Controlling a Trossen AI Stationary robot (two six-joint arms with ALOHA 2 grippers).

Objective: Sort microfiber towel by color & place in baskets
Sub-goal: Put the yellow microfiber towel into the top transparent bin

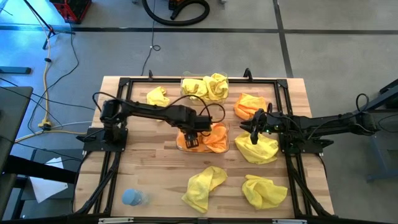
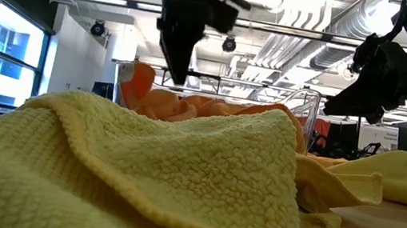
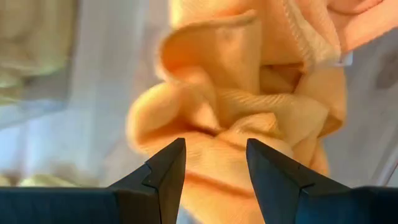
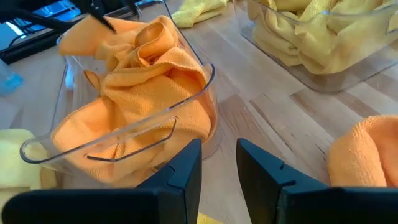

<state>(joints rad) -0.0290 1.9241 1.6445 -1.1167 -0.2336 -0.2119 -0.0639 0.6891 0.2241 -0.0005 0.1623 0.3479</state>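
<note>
My left gripper (image 1: 191, 142) hangs open over the middle basket (image 1: 226, 144), its fingers pointing down at the rumpled orange towels (image 3: 249, 99) inside, just above them. The far basket (image 1: 185, 81) holds yellow towels (image 1: 208, 87). My right gripper (image 1: 254, 129) is open and empty above the table, between a loose orange towel (image 1: 249, 104) and a yellow towel (image 1: 256, 149). In the right wrist view my right gripper (image 4: 219, 146) faces the orange-filled basket (image 4: 124, 134). More yellow towels lie loose at the far left (image 1: 157, 96) and near the front edge (image 1: 205, 186) (image 1: 264, 190).
A black metal frame (image 1: 124, 81) runs around the work area on the wooden table. A small pale blue lump (image 1: 132, 198) lies near the table's front left corner. In the low view a yellow towel (image 2: 137, 177) fills the foreground and hides much of the tabletop.
</note>
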